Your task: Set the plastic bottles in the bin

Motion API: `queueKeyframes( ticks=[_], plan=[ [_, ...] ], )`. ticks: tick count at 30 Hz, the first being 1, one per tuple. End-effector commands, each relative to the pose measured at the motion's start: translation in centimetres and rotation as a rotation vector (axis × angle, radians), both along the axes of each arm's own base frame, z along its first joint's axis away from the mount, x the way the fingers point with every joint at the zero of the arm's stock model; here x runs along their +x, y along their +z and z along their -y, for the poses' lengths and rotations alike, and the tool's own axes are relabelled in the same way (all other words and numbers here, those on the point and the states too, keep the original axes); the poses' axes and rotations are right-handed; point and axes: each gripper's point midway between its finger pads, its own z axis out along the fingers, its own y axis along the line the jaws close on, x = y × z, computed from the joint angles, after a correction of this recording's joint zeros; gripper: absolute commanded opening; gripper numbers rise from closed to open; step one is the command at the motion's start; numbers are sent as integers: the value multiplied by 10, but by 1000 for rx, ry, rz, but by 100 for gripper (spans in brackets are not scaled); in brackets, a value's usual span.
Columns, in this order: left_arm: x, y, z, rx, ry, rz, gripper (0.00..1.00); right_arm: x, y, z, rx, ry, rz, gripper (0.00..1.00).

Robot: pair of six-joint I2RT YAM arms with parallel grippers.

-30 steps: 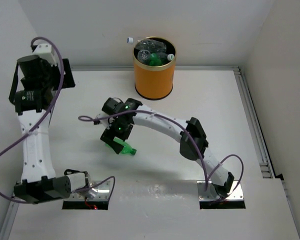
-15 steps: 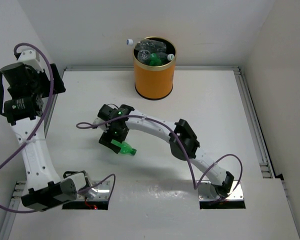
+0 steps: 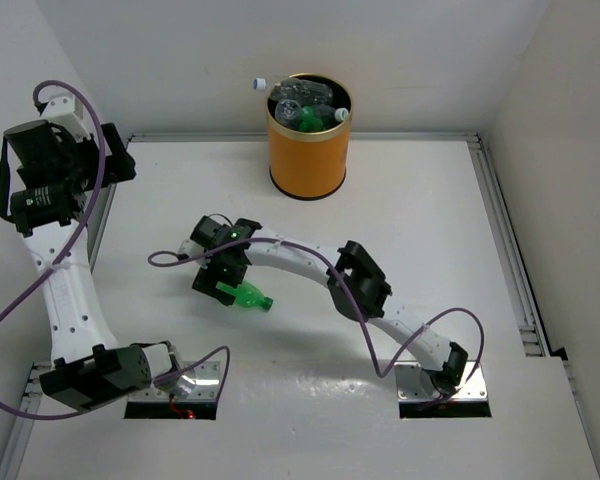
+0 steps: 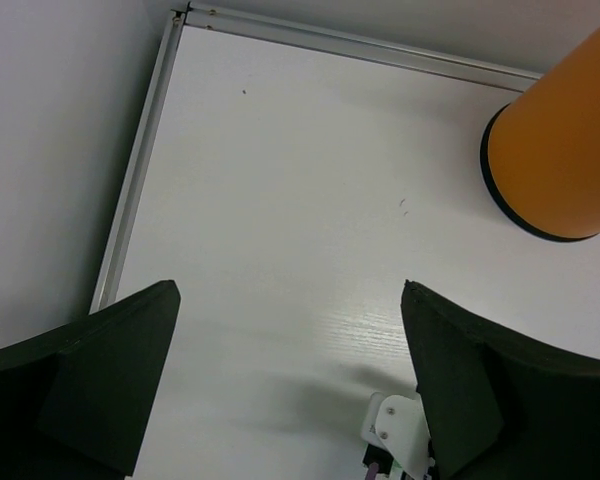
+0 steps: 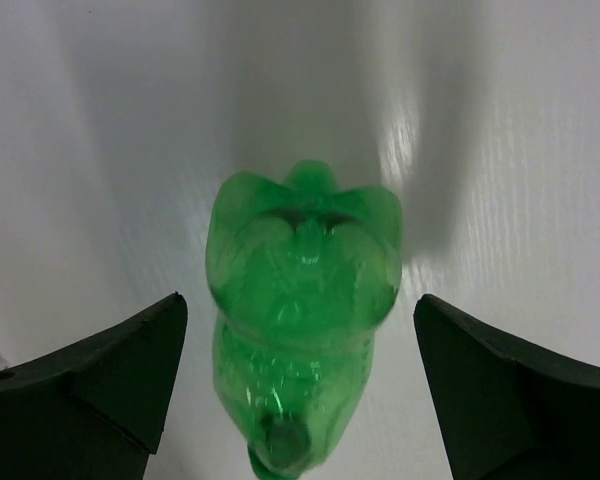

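Observation:
A green plastic bottle (image 3: pixel 244 296) lies on its side on the white table, left of centre. My right gripper (image 3: pixel 218 285) hangs over it, open. In the right wrist view the green bottle (image 5: pixel 302 290) lies between the two dark fingers (image 5: pixel 100 385), with a gap on each side and its base toward the camera. The orange bin (image 3: pixel 308 155) stands at the back and holds several bottles (image 3: pixel 305 105). One clear bottle with a white cap (image 3: pixel 263 82) pokes over the bin's left rim. My left gripper (image 3: pixel 118 165) is raised at the far left, open and empty (image 4: pixel 290 385).
A metal rail (image 4: pixel 140 170) runs along the table's left edge, with another rail (image 3: pixel 505 240) on the right. White walls close in the back and sides. The bin's base (image 4: pixel 550 160) shows at the right of the left wrist view.
My right gripper came down toward the table, settling around the green bottle. The left arm swung back toward the left wall.

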Motion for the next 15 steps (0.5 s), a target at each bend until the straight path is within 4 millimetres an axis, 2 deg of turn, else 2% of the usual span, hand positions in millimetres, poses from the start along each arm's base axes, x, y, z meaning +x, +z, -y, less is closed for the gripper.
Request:
queueKeyframes(
  ticks=[1,2,3,5,6,7,9,10,11,12,13,14,15],
  plan=[
    [6,11,-1,-10,-3,54,100,9,-5,-18,43,31,54,92],
    [6,11,-1,-10,-3,54,100,12,-7,-20,46,29,68,89],
    [6,11,-1,-10,-3,54,100,14,-10,-18,37,41,73,81],
    [6,11,-1,-10,-3,54,100,15,-13,-17,26,46,83,71],
    [6,11,-1,-10,-3,54,100,18,-9,-15,25,51,88,64],
    [7,13,-1,-7,-3,63,100,19,-6,-15,28,56,93,53],
    [10,19,-2,-8,0,88,100,30,16,-10,45,42,97,41],
    [12,22,1,-23,-12,104,100,31,24,-9,56,50,99,30],
    [15,16,2,-30,-23,99,100,40,49,-6,95,35,119,25],
    [21,22,3,-36,-33,138,100,46,67,2,125,21,129,20],
    [22,25,10,-61,-59,166,100,51,102,1,198,14,162,10],
    [28,17,16,-82,-83,165,100,69,129,17,240,-31,188,6],
    [33,28,21,-82,-106,226,100,76,147,13,311,-39,201,3]
  ],
)
